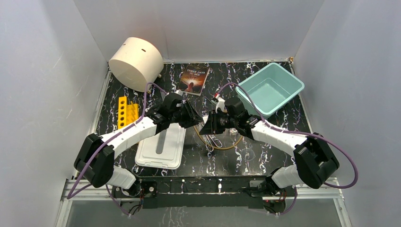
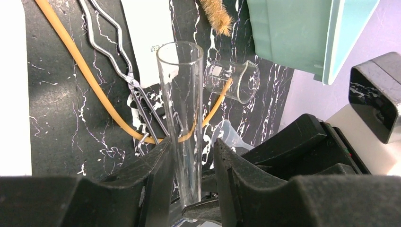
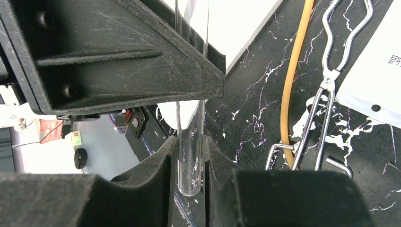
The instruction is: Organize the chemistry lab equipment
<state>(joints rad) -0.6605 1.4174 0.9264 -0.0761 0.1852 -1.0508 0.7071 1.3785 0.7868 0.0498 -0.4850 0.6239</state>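
Observation:
A clear glass tube [image 2: 179, 109] is held in the air between both grippers above the table's middle. My right gripper [image 3: 189, 142] is shut on its rounded end [image 3: 190, 165]. My left gripper [image 2: 191, 146] stands open around the tube: one finger touches it and the other is a little apart. In the top view the left gripper [image 1: 194, 116] and the right gripper [image 1: 208, 124] meet tip to tip. Below lie metal tongs [image 2: 127, 75], tan rubber tubing [image 2: 80, 71], a small upright beaker [image 2: 234, 80], a brown brush [image 2: 218, 16] and a white packet [image 2: 151, 33].
A teal bin [image 1: 269, 88] stands at the back right. A yellow tube rack [image 1: 126, 111] and a white lidded box [image 1: 161, 146] are on the left. A dark book [image 1: 194, 78] and a big cream cylinder [image 1: 136, 63] are at the back. A small clear funnel [image 2: 227, 135] lies by the tubing.

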